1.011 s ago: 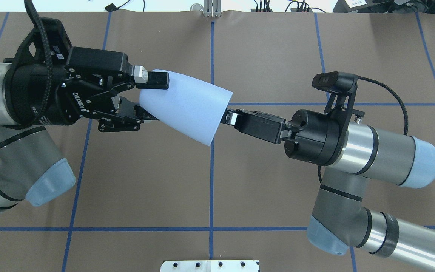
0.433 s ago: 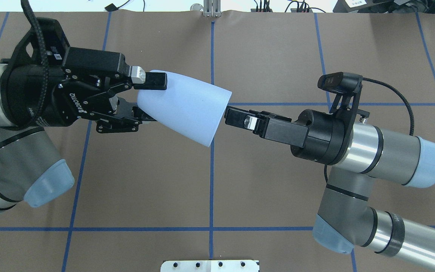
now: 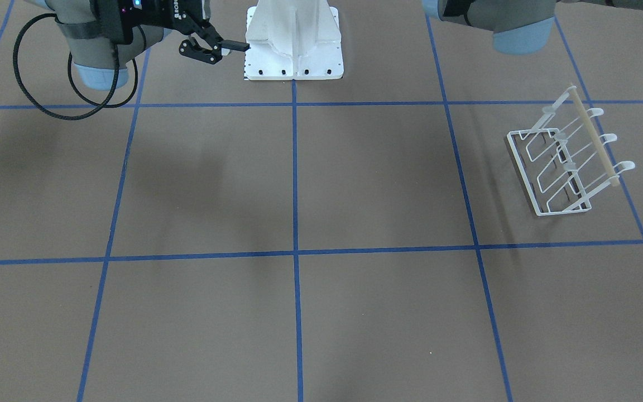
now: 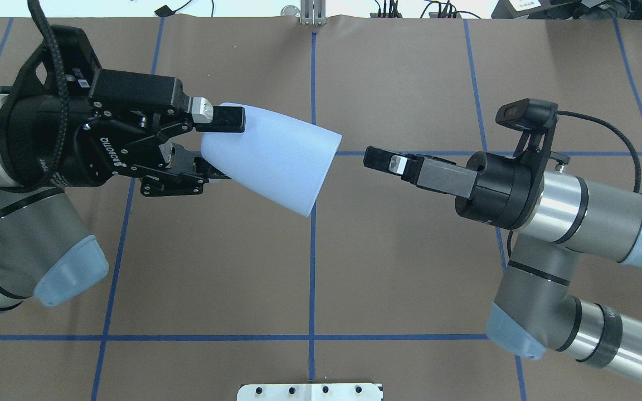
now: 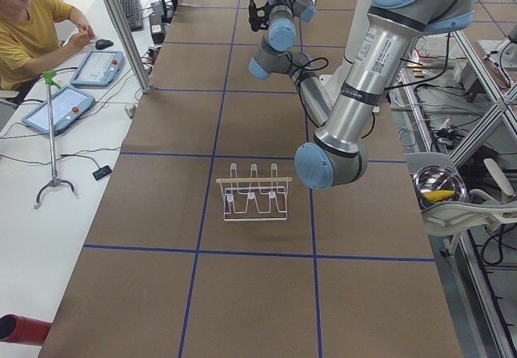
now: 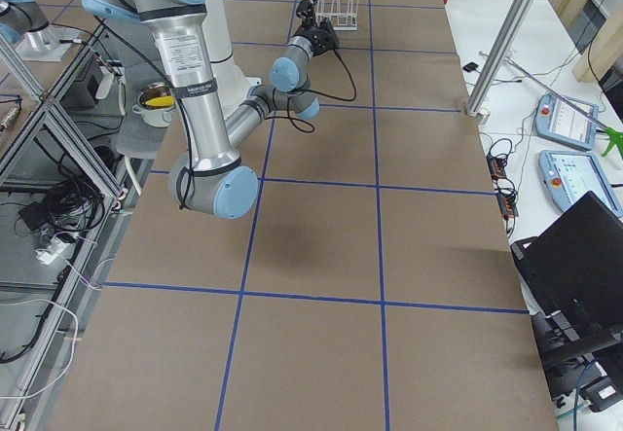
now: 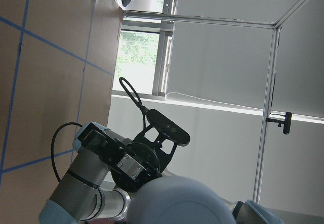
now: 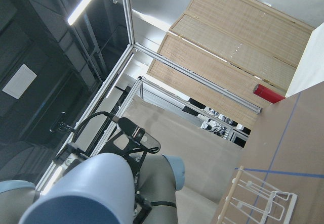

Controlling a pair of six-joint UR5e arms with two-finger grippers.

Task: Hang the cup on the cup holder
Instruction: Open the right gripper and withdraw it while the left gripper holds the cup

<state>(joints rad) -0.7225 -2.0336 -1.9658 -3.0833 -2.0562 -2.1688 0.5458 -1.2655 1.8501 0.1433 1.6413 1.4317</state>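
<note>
White metal of the robot's base plate (image 4: 310,391) sat at the bottom edge of the overhead view. Brown table (image 4: 209,278) crossed by blue tape lines (image 4: 311,267) stretched away above it. Higher in that frame, at about mid-height, both arms reached in from the sides.

The left gripper (image 4: 223,146), left of centre, was clamped on the narrow base end of the cup (image 4: 276,161), one finger over its upper side and one under its lower side. The cup hung in the air on its side, slightly tilted. Its wide rim faced right and just crossed the centre tape line.

Right of the rim, a clear gap of air lay between it and the right gripper (image 4: 375,159). That gripper pointed at the rim and touched nothing. From the front-facing camera its fingers looked spread, with nothing between them.

Farther on, the brown surface ran to the table's far edge at the top of the frame, with cables (image 4: 443,11) beyond it.

The cup holder (image 3: 564,162) stood on the table at the right of the front-facing view, around mid-height, well apart from the cup. Its rectangular base sat inside one grid square, with the wooden rod (image 3: 594,137) on top. A wide stretch of table lay to its left and below it in that frame.
</note>
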